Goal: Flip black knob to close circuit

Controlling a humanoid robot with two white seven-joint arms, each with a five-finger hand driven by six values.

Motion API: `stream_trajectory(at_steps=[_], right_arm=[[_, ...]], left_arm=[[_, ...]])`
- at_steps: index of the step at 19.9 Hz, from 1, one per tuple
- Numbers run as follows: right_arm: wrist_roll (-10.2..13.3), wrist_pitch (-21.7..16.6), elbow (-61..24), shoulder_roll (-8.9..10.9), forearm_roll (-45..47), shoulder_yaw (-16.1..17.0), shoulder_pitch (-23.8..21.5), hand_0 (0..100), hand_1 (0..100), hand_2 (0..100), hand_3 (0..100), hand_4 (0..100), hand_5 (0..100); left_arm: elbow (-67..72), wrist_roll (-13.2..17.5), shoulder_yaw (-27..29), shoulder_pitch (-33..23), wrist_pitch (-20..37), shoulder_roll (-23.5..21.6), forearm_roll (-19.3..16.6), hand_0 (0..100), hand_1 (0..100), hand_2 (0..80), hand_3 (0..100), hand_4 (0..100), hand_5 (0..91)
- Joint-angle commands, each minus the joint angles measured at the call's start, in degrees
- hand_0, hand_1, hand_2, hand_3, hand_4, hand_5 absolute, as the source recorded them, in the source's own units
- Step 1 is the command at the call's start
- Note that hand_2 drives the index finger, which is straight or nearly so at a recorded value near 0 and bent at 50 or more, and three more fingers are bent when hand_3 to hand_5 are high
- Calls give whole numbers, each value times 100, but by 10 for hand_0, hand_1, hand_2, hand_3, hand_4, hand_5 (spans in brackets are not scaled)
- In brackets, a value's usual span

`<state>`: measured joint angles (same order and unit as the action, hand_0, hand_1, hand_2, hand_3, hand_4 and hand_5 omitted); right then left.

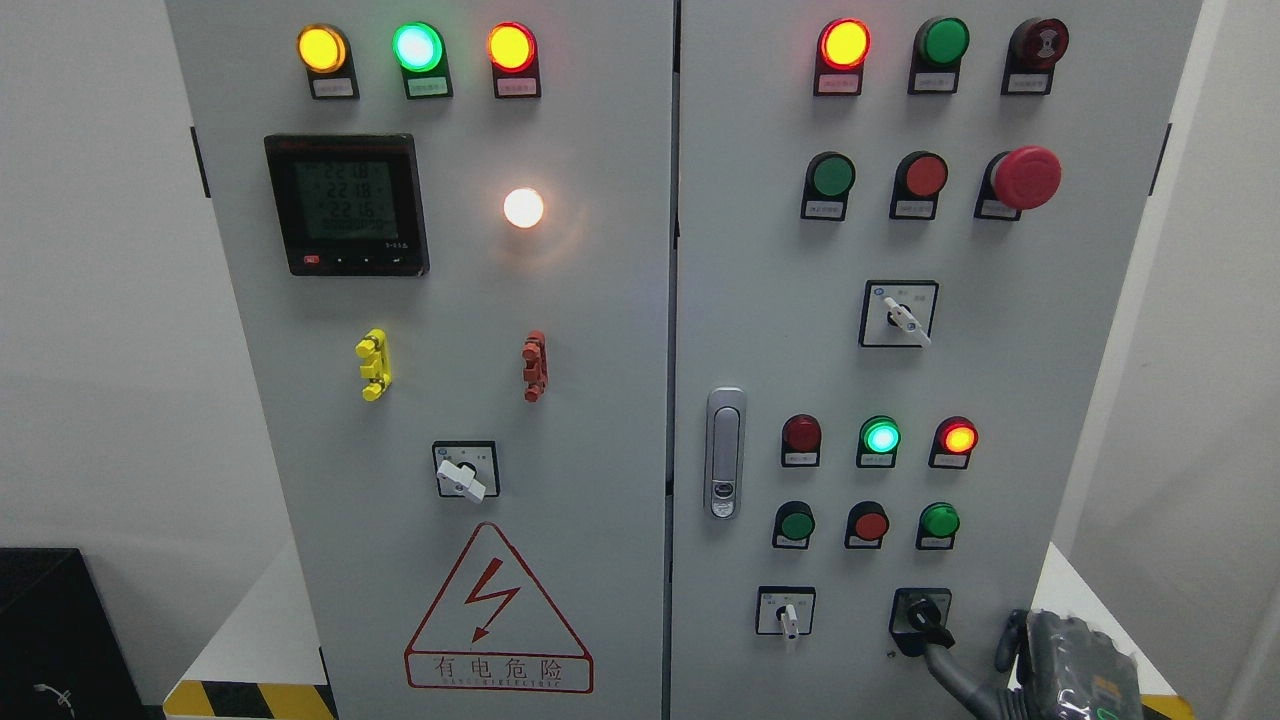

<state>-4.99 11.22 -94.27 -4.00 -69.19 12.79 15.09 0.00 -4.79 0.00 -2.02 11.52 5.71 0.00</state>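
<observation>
The right hand [1000,665] comes in at the lower right corner of the head view, its grey palm low against the cabinet [600,300], and two dark fingers [950,670] reach up and to the left from it. The tips of these fingers are at the black knob [922,615] and look pinched on its handle, which points down and to the right – the exact contact is hard to see because finger and knob are both dark. So the knob is just above and left of the palm, in the bottom row of the right door. Further left of the hand, in the same row, is a white selector switch [787,612] with its handle pointing down. Straight above the fingers there is a row of three buttons and then three lamps, where the green lamp [880,437] and the red lamp [958,438] are lit. Far up and left of the hand, on the left door, a digital meter [345,203] shows green numbers, and below it is a warning triangle [497,610].
</observation>
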Motion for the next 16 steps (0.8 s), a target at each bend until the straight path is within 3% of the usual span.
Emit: stream_trajectory(at_steps=[1, 16], right_arm=[[6, -6, -83, 4, 63, 22, -6, 0, 238, 764, 932, 763, 774], [6, -67, -224, 4, 143, -197, -156, 0, 227, 764, 931, 763, 773]], left_arm=[[123, -5, -123, 0, 0, 0, -123, 0, 0, 0, 0, 0, 0], [123, -5, -123, 0, 0, 0, -123, 0, 0, 0, 0, 0, 0]])
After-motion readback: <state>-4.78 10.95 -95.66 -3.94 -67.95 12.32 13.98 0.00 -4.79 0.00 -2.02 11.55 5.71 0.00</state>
